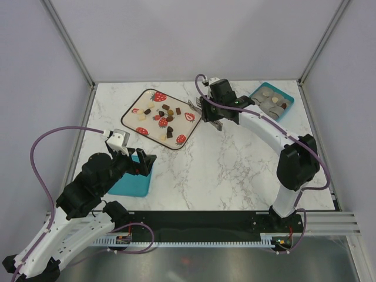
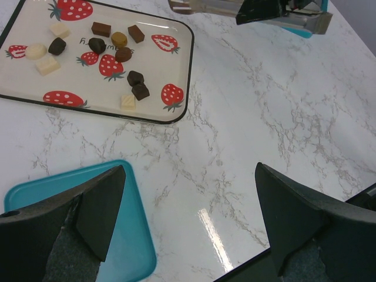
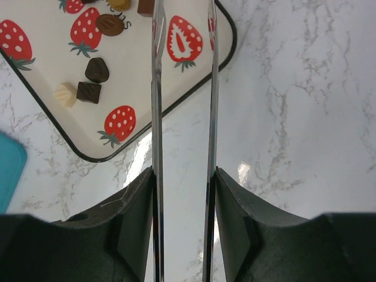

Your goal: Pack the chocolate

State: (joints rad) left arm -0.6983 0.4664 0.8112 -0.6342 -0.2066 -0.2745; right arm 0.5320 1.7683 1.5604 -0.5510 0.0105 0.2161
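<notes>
Chocolate (image 1: 161,114) scattered on strawberry tray (image 1: 143,101).
Top view only: few pieces in teal box (image 1: 258,89), back right.
Left wrist: left gripper (image 2: 188,217) spread wide, empty, over teal lid (image 2: 132,258).
Right wrist: right gripper (image 3: 183,205) clamps tongs (image 3: 156,117); blades apart, tips over tray, nothing between.

Dark lettering (image 2: 86,41) on the strawberry tray (image 2: 161,73) is unreadable.

choc (image 2: 136,77) on tray (image 2: 164,67), back-L | tongs (image 2: 200,6) R of tray | box (image 1: 257,89) back-R
</notes>
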